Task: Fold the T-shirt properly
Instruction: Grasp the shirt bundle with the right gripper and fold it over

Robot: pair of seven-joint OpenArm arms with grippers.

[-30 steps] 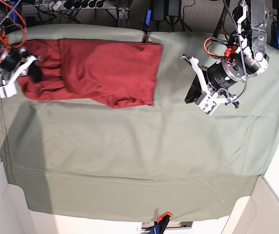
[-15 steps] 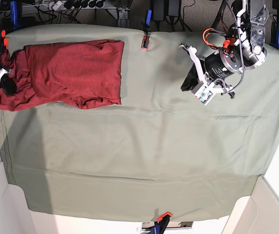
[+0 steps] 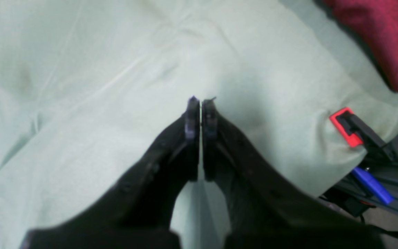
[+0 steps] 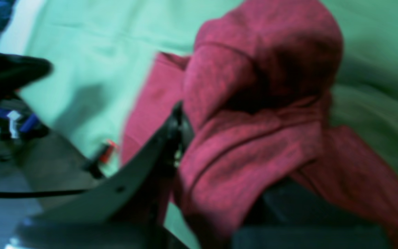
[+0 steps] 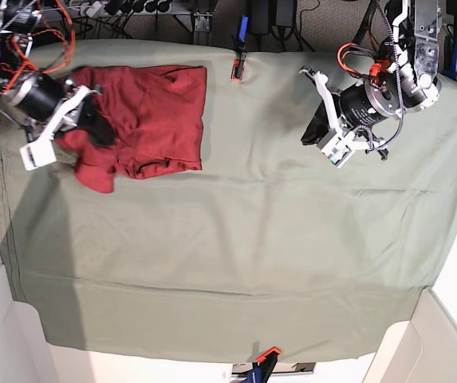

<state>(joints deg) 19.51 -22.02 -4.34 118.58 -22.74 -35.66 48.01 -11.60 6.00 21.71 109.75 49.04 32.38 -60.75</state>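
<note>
T-shirt [image 5: 144, 120] lies bunched at the far corner of the tabletop [image 5: 236, 263], on the right arm's side, on the green cloth [image 5: 236, 239]. Body panel roughly squared, but the near edge is rumpled and a lump of fabric hangs off toward the right gripper [image 5: 92, 128].

Right gripper: clenched on a fold of the T-shirt [image 4: 254, 138]; in the wrist view the red knit drapes over and around the jaws, hiding the fingertips.

Left gripper [image 3: 201, 103]: pressed shut, empty, hanging over bare cloth well apart from the shirt. In its wrist view only a corner of red [image 3: 385, 41] shows at the frame edge, near a red clamp [image 3: 346, 126] at the cloth's rim.

Risks, as I judge them:
- One-handed pull. With only one arm on the fabric, any drag will likely slide or twist the whole shirt instead of laying a clean fold.
- Multiple layers pinched. The grip looks to hold a wad, not a single edge; on letting go it may drop as a lump.
- Thin knit draped over the jaws could snag and trail after release.
- Shirt sits close to the tabletop's far edge and another clamp [image 5: 237, 68]; a pull that way could send fabric over the rim.
- Green cloth may wrinkle if dragged on.

Writing: none readable. Shirt plain; no labels or brands legible in any view.
</note>
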